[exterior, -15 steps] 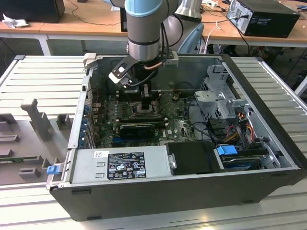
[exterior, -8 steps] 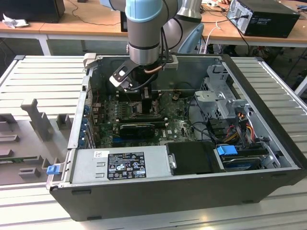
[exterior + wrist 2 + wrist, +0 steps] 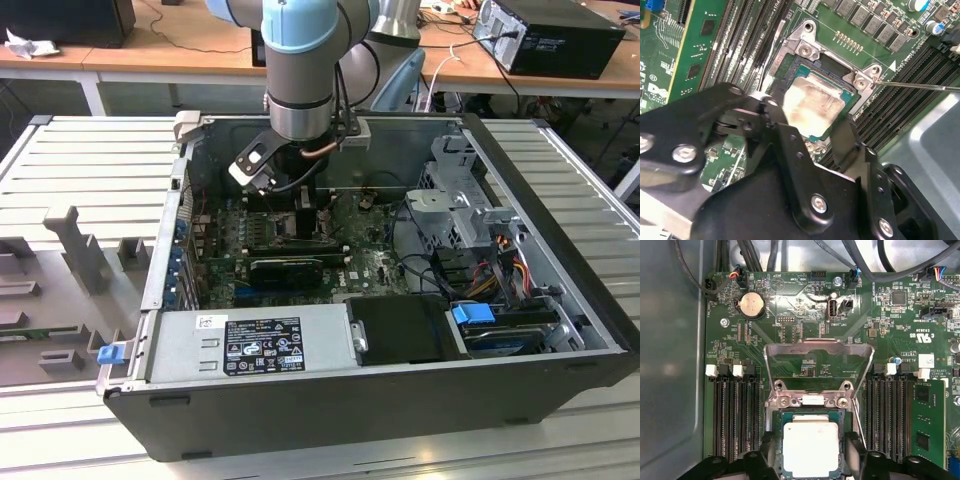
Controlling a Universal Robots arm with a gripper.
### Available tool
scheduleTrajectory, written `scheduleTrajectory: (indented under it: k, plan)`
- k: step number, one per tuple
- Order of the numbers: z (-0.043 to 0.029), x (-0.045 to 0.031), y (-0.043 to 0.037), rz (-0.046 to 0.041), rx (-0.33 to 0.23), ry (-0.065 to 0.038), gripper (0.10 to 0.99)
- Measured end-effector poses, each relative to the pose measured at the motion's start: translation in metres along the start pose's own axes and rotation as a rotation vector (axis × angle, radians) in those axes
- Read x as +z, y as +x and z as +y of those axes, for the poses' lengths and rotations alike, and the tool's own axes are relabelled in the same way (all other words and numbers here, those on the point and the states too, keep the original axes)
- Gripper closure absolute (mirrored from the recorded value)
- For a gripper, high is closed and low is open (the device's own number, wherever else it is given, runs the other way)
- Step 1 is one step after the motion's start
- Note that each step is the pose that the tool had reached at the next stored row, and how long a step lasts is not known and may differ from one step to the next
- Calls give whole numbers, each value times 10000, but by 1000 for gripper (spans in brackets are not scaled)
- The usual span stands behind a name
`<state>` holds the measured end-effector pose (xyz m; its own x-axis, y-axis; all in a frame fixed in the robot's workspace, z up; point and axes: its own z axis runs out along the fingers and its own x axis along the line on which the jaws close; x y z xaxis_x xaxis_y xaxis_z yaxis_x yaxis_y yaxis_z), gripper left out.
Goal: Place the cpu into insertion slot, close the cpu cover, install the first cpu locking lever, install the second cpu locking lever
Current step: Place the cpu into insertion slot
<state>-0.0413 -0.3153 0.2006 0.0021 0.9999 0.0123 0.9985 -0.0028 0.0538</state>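
End effector (image 3: 810,122) straddles cpu (image 3: 812,102) in insertion slot (image 3: 810,50) — open, not gripping.

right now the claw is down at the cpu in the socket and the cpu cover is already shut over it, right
Not quite: the cpu cover is open, swung back off the insertion slot, as the first wrist view shows. The rest holds: the claw is down at the cpu in the slot.
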Motion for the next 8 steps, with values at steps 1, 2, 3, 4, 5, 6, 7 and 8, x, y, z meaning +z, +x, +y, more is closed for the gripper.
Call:
scheduleTrajectory:
  k: [1, 2, 3, 4, 5, 6, 7, 8]
  plan:
    - [0, 0, 0, -2, -1, 1, 502]
    - [1, 1, 0, 2, -1, -1, 557]
    - [1, 1, 1, 2, 2, -1, 557]
    - [1, 1, 1, 3, 7, -2, 557]
    - [1, -1, 1, 6, 7, -4, 557]
    - [0, -3, 2, 7, 6, -4, 557]
    - [-1, -5, 1, 3, 7, -4, 557]
    - [-1, -8, 1, -3, 7, -1, 557]
